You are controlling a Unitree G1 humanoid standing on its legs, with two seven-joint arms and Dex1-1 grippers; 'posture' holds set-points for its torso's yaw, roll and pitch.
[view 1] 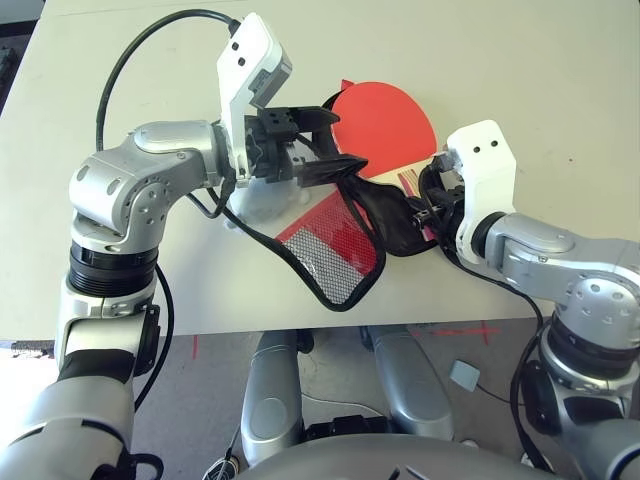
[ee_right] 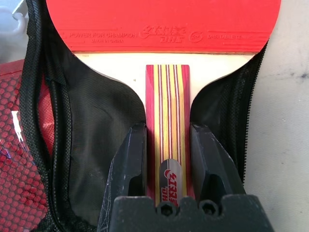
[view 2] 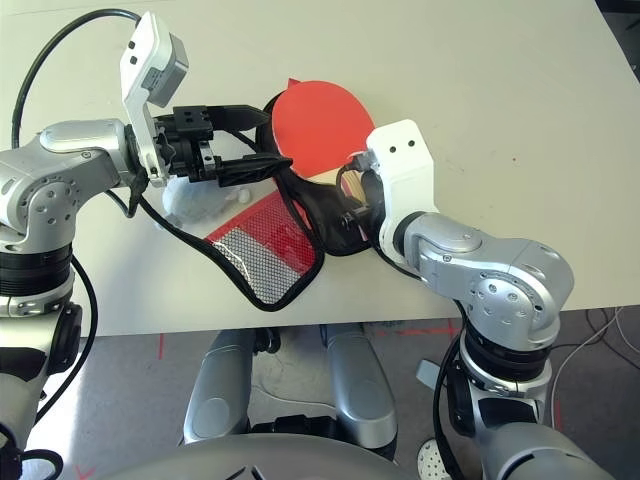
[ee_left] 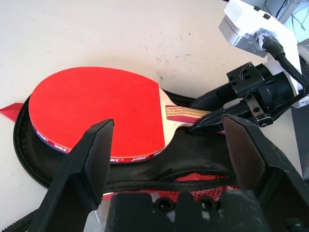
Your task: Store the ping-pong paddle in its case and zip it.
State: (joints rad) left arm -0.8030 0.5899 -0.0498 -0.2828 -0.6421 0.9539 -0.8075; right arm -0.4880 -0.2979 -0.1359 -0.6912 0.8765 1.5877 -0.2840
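The ping-pong paddle (view 1: 385, 125) lies red face up on the black inner half of the opened case (view 1: 395, 220). My right gripper (ee_right: 168, 128) is shut on the paddle's striped wooden handle (ee_right: 167, 96), at the case's narrow end. The case's red mesh flap (view 1: 335, 250) lies opened out on the table toward the front edge. Its black zipper rim passes below the fingers of my left gripper (view 1: 345, 137). That gripper hovers above the paddle's near side with its fingers (ee_left: 91, 154) wide apart and nothing pinched between them.
A clear, whitish plastic piece lies on the table under my left forearm, beside the case. The light table (view 1: 520, 60) stretches bare to the right and back. Its front edge (view 1: 300, 325) runs just below the flap.
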